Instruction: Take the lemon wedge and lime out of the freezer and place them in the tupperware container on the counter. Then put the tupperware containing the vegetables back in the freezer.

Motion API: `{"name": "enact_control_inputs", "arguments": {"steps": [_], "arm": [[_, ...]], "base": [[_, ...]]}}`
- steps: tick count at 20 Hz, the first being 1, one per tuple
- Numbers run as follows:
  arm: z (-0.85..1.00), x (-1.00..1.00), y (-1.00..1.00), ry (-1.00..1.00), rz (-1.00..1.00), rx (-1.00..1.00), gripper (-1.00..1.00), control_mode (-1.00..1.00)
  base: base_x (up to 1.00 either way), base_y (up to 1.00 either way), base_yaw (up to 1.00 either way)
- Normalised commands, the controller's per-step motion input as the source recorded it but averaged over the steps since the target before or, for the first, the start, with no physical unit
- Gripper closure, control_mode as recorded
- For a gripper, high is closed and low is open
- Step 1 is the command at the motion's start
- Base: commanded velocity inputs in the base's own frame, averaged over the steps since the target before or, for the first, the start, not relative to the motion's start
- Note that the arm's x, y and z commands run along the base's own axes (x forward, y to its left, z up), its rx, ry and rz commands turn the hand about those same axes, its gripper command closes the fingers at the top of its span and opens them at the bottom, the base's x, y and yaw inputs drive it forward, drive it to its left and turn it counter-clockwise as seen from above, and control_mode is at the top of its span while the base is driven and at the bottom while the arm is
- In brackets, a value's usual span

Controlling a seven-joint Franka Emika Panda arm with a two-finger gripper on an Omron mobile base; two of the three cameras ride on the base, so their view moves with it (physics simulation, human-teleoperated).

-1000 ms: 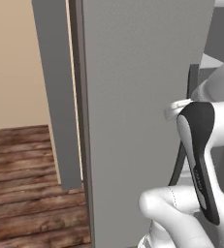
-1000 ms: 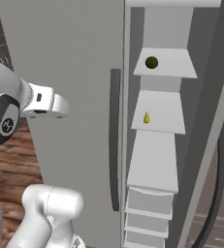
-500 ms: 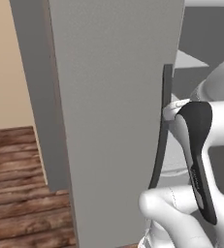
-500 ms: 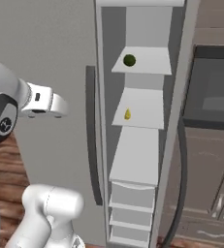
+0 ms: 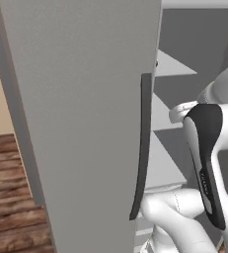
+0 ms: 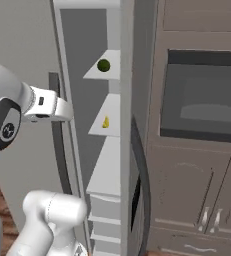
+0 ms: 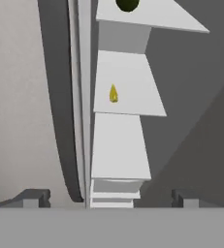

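Hand view: gripper [image 7: 106, 197] jaws spread wide, empty, facing open freezer [image 6: 112, 165]. Lemon wedge [image 7: 113, 93] on middle shelf, lime [image 6: 103, 65] on shelf above. Wedge likely light, soft, slick: pinch flat sides gently. Lime round, may roll: grip across middle.

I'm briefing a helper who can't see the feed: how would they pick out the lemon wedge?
Find the tall grey freezer, its inside showing as a narrow stack of pale shelves. The lemon wedge sits on the second shelf down, one below the lime. It is a tiny bright yellow pointed piece, whereas the lime is round and dark green.
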Motion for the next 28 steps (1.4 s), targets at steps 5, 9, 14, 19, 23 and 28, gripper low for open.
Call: {"name": "enact_control_inputs", "arguments": {"steps": [5,9,14,19,23,28], "arm": [[0.00,0.00,0.00,0.00,0.00,0.00,-1.00,1.00],[0.00,0.00,0.00,0.00,0.00,0.00,-1.00,1.00],[0.00,0.00,0.00,0.00,0.00,0.00,-1.00,1.00],[-0.09,-0.03,-0.04,0.00,0.00,0.00,-1.00,-1.00],[-0.14,-0.16,-0.08,-0.03,0.00,0.00,-1.00,-1.00],[-0.09,-0.15,-0.23,0.00,0.00,0.03,-1.00,-1.00]], "base": [[0.89,-0.24,0.00],[-0.01,-0.44,-0.01],[-0.04,-0.30,-0.03],[0.00,-0.06,0.00],[0.00,0.00,0.00],[0.00,0.00,0.00]]}}
